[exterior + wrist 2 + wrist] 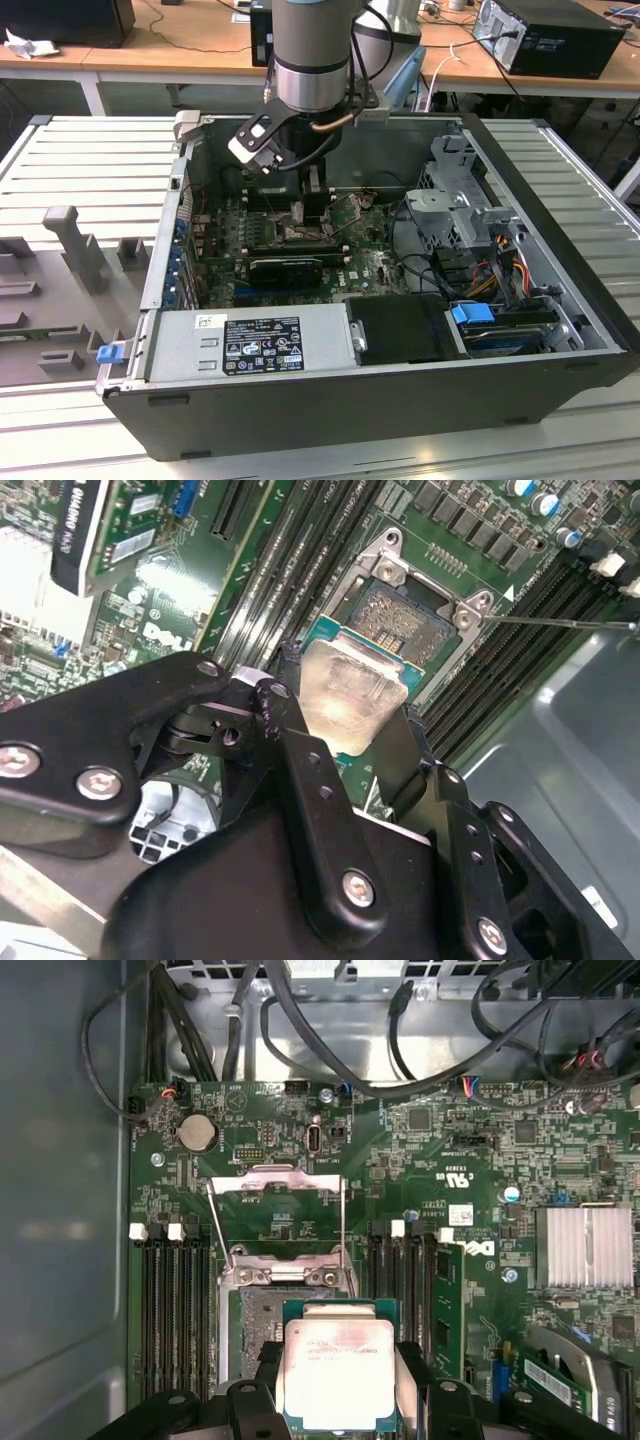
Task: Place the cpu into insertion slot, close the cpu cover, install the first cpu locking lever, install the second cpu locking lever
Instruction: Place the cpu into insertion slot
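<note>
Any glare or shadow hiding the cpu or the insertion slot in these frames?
Second wrist view: glare washes the cpu top near white, with another hot spot on the green board. First wrist view: the cpu shines pale; the insertion slot is darker. Exterior view: the arm hangs over the socket area, which lies shaded.

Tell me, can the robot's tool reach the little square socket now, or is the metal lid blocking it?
Probably yes. The cpu cover stands flipped open off the insertion slot, and the tool holds the cpu close over it, with nothing seen between.
</note>
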`<act>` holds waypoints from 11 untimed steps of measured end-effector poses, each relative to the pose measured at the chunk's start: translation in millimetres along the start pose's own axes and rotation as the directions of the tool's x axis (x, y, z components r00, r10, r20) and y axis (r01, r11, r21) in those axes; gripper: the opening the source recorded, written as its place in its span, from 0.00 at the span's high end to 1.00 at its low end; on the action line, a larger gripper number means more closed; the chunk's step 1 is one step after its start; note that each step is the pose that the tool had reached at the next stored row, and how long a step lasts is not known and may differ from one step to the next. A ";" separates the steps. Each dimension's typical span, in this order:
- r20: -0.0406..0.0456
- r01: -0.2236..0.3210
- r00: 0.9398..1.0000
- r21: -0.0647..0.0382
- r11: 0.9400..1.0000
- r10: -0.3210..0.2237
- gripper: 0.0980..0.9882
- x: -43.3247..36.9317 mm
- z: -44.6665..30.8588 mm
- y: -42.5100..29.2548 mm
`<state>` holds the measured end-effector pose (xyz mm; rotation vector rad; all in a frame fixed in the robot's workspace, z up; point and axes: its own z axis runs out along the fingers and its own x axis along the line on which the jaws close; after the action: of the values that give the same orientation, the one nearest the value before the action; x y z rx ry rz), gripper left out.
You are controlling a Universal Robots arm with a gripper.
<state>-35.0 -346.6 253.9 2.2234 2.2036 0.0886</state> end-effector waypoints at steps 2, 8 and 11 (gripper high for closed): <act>-0.002 0.000 1.000 0.000 1.000 0.000 0.52 0.7 3.6 -0.3; -0.003 0.020 1.000 0.001 1.000 -0.020 0.52 4.1 8.8 -0.5; -0.005 0.019 1.000 0.001 1.000 -0.019 0.52 6.0 13.3 -4.8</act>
<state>-39.1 -340.2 240.6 2.2047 2.2266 0.0930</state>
